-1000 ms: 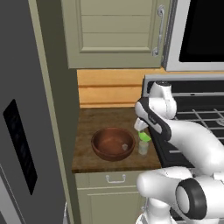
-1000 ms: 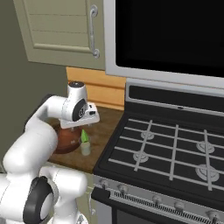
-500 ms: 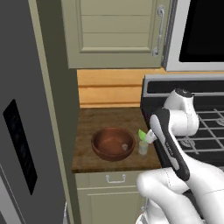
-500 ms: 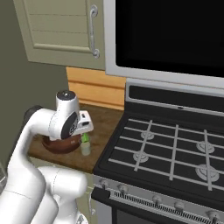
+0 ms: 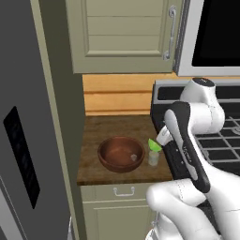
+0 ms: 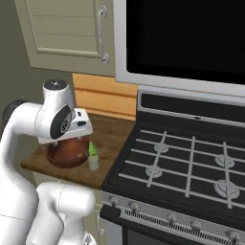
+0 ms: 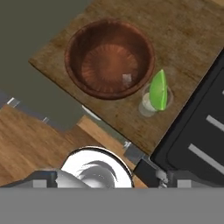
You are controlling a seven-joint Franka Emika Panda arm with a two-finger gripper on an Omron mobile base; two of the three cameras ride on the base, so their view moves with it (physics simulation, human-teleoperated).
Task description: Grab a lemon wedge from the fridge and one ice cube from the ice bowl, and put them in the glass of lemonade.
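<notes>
The lemon wedge (image 7: 158, 90) is sitting in the glass of lemonade (image 7: 154, 103) — bright green-yellow, tilted, its upper tip poking above the rim. You can see it from both base cameras too: the wedge (image 5: 154, 144) perched on the little tumbler (image 5: 153, 158) on the left side, and the glass (image 6: 93, 162) with the wedge (image 6: 92, 149) on top from the right.

Just beside the glass, nearly touching it, is the wooden ice bowl (image 7: 75, 70). One pale ice cube (image 7: 127, 79) lies inside it, on the side of the bowl floor nearer the glass. From the left base camera the bowl (image 5: 105, 158) sits near the middle of the wooden counter (image 5: 117, 128), cube (image 5: 133, 157) visible as a small light speck.

The counter is wedged between the grey fridge (image 5: 28, 140) and the black gas stove (image 6: 191, 162), with beige cabinets (image 5: 122, 33) overhead.

The arm is up high now, hand looking straight down over bowl and glass. The gripper's jaws are spread wide with nothing between them — the fingertips themselves are hard to make out at the bottom of the hand view.
</notes>
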